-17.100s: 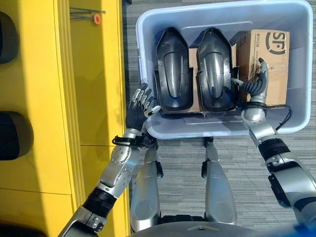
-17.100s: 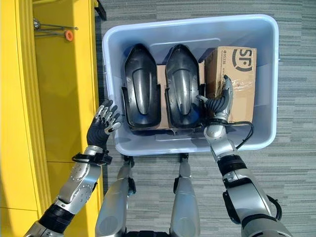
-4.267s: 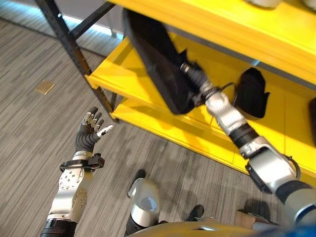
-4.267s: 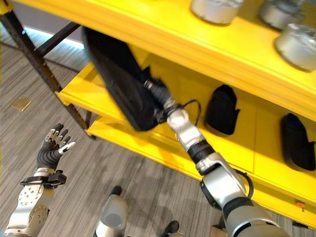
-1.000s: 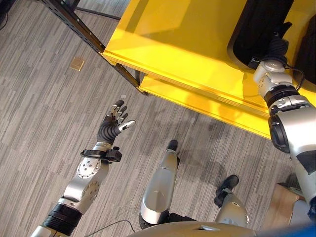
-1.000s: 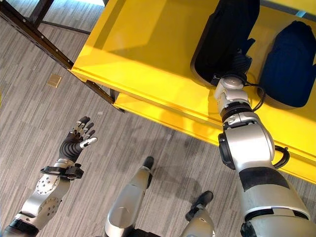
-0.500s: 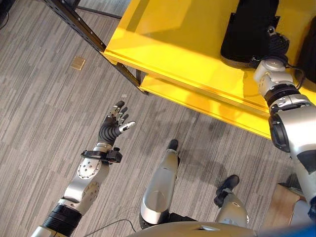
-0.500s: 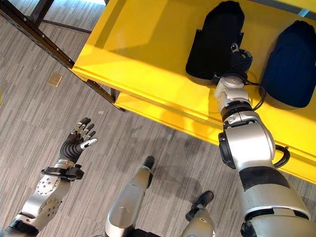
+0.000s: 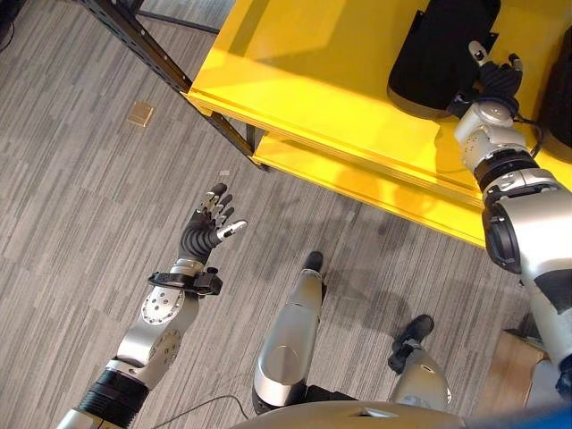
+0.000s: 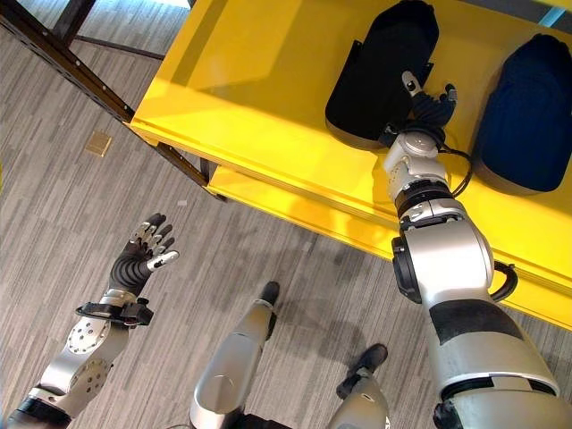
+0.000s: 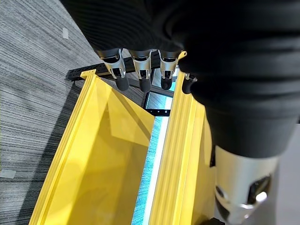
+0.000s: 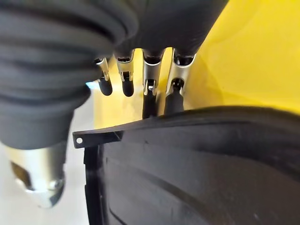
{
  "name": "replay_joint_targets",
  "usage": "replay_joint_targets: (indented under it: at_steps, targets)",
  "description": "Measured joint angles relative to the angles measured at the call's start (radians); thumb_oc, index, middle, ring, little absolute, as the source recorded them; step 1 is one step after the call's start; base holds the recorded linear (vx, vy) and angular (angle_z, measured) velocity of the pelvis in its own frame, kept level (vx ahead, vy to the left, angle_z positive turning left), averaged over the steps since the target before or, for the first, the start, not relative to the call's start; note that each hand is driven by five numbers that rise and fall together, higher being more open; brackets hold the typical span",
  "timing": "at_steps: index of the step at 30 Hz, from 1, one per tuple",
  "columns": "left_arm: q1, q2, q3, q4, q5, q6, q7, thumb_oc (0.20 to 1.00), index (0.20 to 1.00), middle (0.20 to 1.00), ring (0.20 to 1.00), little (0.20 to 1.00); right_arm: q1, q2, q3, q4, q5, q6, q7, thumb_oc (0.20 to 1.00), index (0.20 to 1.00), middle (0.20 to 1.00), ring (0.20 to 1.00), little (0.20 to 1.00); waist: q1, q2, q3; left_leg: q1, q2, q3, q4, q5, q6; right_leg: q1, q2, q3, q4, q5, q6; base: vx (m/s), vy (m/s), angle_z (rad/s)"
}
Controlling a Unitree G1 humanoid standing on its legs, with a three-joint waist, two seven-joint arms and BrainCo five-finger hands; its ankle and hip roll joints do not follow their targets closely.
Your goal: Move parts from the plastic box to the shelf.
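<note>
A black moulded part (image 10: 380,71) lies on the yellow shelf (image 9: 304,80), and its rim and dark body (image 12: 197,168) show close up in the right wrist view. My right hand (image 10: 427,105) is at the part's right edge, open, with straight fingers (image 12: 150,89) reaching past the rim and curled round nothing. My left hand (image 9: 204,234) hangs open over the floor, well left of the shelf and holding nothing. Its straight fingers (image 11: 140,70) point toward the yellow shelving (image 11: 108,154).
A second dark part (image 10: 527,116) lies on the same shelf, right of my right hand. A lower yellow shelf (image 9: 375,188) juts out beneath. The rack's black frame bar (image 9: 152,54) runs across the floor at the upper left, near a small tan square (image 9: 139,113).
The black part has settled onto the shelf and shifted a little left. My right hand has let go of it and its fingers have straightened. The left hand is now nearly still.
</note>
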Motion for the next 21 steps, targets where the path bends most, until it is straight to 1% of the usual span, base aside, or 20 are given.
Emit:
replay_joint_targets:
  at_steps: [2,3,10,12,13,15,18,20,21]
  targets:
    - [-0.003,0.0,-0.001,0.001,-0.008,-0.002,0.0,1.0,1.0,1.0,1.0,1.0,-0.003,0.013,0.0,-0.009,0.001,-0.005,-0.008,1.0,1.0,1.0,1.0,1.0,-0.003,-0.001,0.002,0.001,0.003,0.0,-0.005,-0.002,0.001,-0.001,0.003,0.003,0.001,-0.006,-0.007,-0.02,0.007,-0.04]
    - [-0.003,0.0,-0.002,0.0,-0.01,-0.003,0.001,1.0,1.0,1.0,1.0,1.0,-0.006,0.015,0.002,-0.015,0.001,-0.006,-0.008,1.0,1.0,1.0,1.0,1.0,-0.002,-0.002,0.003,0.0,0.003,0.0,-0.001,-0.002,0.001,-0.005,0.003,0.006,0.003,-0.001,-0.002,-0.09,0.033,-0.02]
    - [-0.024,0.002,-0.009,0.003,-0.026,-0.008,0.001,1.0,1.0,1.0,1.0,1.0,-0.005,0.053,0.009,-0.078,0.002,-0.01,-0.013,1.0,1.0,1.0,1.0,1.0,-0.015,-0.009,0.012,0.005,0.004,0.005,-0.003,0.005,-0.001,-0.003,0.001,0.015,0.003,0.005,0.001,-0.02,0.006,-0.01]
    - [-0.022,0.002,-0.006,0.004,-0.027,-0.014,0.005,1.0,1.0,1.0,1.0,1.0,0.05,0.081,0.044,-0.253,-0.01,-0.018,-0.045,1.0,1.0,1.0,1.0,1.0,-0.038,-0.013,0.015,0.006,0.006,0.008,0.001,0.005,-0.001,-0.004,0.002,0.018,0.003,0.008,0.0,-0.03,0.009,-0.05]
    - [-0.027,0.002,-0.006,0.003,-0.027,-0.015,0.006,1.0,1.0,1.0,1.0,1.0,0.075,0.091,0.054,-0.325,-0.041,-0.02,-0.05,1.0,1.0,1.0,1.0,1.0,-0.044,-0.013,0.015,0.007,0.007,0.01,0.003,0.005,-0.001,-0.004,0.003,0.02,0.003,0.008,-0.001,-0.02,0.003,-0.08]
    - [-0.029,0.002,-0.007,0.003,-0.027,-0.017,0.006,1.0,1.0,1.0,1.0,1.0,0.093,0.109,0.054,-0.369,-0.091,-0.024,-0.064,1.0,1.0,1.0,1.0,1.0,-0.052,-0.014,0.015,0.011,0.009,0.013,0.006,0.004,-0.001,-0.003,0.004,0.026,0.004,0.01,-0.004,-0.03,0.005,-0.09]
    - [-0.022,0.002,-0.002,0.003,-0.027,-0.019,0.007,1.0,1.0,1.0,1.0,1.0,0.14,0.106,0.049,-0.475,-0.203,-0.028,-0.112,1.0,1.0,1.0,1.0,1.0,-0.054,-0.019,0.018,0.024,0.018,0.035,0.0,0.001,0.005,-0.005,0.005,0.048,0.002,0.011,-0.006,-0.01,0.004,-0.16]
    - [-0.018,0.002,0.005,0.003,-0.027,-0.024,0.007,1.0,1.0,1.0,1.0,1.0,0.154,0.099,0.045,-0.513,-0.232,-0.021,-0.134,1.0,1.0,1.0,1.0,1.0,-0.069,-0.025,0.022,0.025,0.022,0.036,-0.001,0.0,0.006,-0.006,0.008,0.049,0.001,0.011,-0.006,-0.01,0.008,-0.06]
    - [-0.015,0.002,0.006,0.007,-0.027,-0.023,0.009,1.0,1.0,1.0,1.0,1.0,0.195,0.085,0.045,-0.608,-0.272,-0.017,-0.144,1.0,1.0,1.0,1.0,1.0,-0.075,-0.027,0.023,0.026,0.023,0.037,-0.002,0.0,0.006,-0.006,0.01,0.05,0.001,0.011,-0.006,-0.03,-0.009,-0.11]
